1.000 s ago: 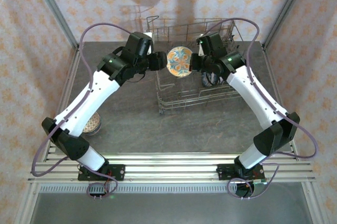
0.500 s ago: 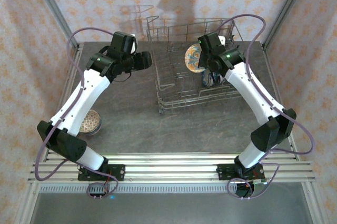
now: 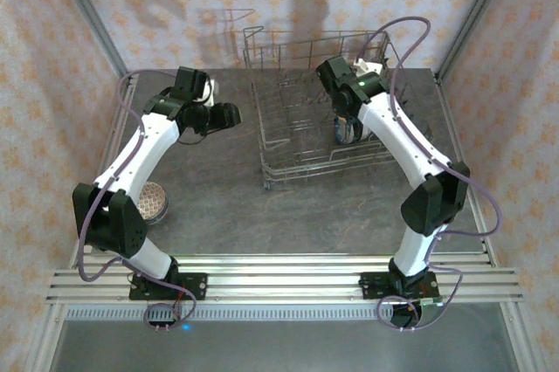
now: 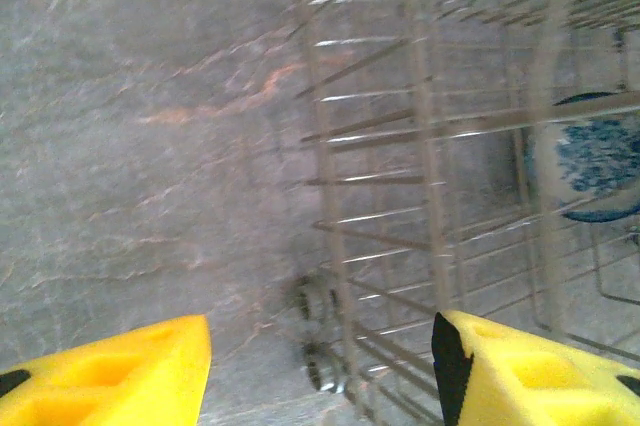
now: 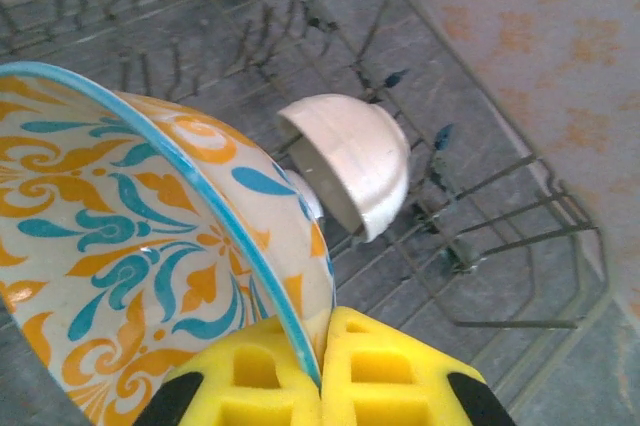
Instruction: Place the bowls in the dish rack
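In the right wrist view my right gripper [image 5: 322,346] is shut on the rim of a cream bowl [image 5: 150,236] with orange and blue patterns. It holds the bowl tilted over the tines inside the dish rack [image 3: 323,168]. Just beyond it a plain cream bowl [image 5: 352,158] rests on its side in the rack. A blue-patterned bowl [image 4: 598,154] stands behind the rack's wires. My left gripper [image 3: 227,116] hovers over the table left of the rack, and its yellow fingers [image 4: 110,371] are open with nothing between them. Another bowl [image 3: 154,203] sits on the table by the left arm.
The rack fills the back middle of the grey table [image 3: 227,189], close to the patterned back wall. Its small wheels [image 4: 322,366] lie just ahead of the left gripper. Metal rails [image 3: 279,272] run along the near edge.
The right arm has carried the patterned bowl to the right over the rack. The left gripper has pulled back to the left, away from the bowl.
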Action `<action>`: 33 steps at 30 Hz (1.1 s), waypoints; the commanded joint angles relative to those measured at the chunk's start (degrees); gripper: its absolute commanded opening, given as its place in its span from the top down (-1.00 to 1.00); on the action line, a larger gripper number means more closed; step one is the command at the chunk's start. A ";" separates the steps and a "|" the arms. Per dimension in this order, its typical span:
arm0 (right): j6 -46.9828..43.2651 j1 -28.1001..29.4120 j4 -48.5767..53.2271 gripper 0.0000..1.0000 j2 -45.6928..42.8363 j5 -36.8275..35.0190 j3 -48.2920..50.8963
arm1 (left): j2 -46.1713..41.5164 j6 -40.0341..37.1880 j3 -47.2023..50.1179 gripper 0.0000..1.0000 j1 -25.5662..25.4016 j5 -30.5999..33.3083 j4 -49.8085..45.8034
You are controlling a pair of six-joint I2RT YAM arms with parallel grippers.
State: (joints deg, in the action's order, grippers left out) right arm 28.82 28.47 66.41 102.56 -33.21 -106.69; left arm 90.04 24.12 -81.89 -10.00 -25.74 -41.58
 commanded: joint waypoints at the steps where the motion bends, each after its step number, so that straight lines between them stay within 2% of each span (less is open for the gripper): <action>1: 3.65 1.70 5.46 1.00 3.26 -10.62 -4.86 | 0.10 -0.47 1.78 -0.21 0.91 -4.60 4.82; 7: 5.31 4.53 15.43 1.00 12.32 -18.87 -14.66 | 0.86 -1.49 4.13 -0.19 1.40 -5.16 7.15; 11: 7.38 4.72 20.58 1.00 16.42 -20.17 -19.30 | 1.53 0.30 5.76 -0.18 1.67 -5.98 9.44; 23: 9.20 5.30 21.62 1.00 20.13 -22.16 -17.94 | 3.30 0.04 6.64 -0.16 1.72 -6.43 9.81; 33: 8.77 6.38 23.95 1.00 25.16 -22.78 -21.85 | 2.68 -0.02 7.88 -0.15 1.73 -6.87 10.73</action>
State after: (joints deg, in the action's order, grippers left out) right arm 36.01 34.57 87.29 126.34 -51.72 -125.69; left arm 92.51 24.08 -74.85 -8.82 -31.31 -31.97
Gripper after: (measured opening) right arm 0.042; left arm 0.578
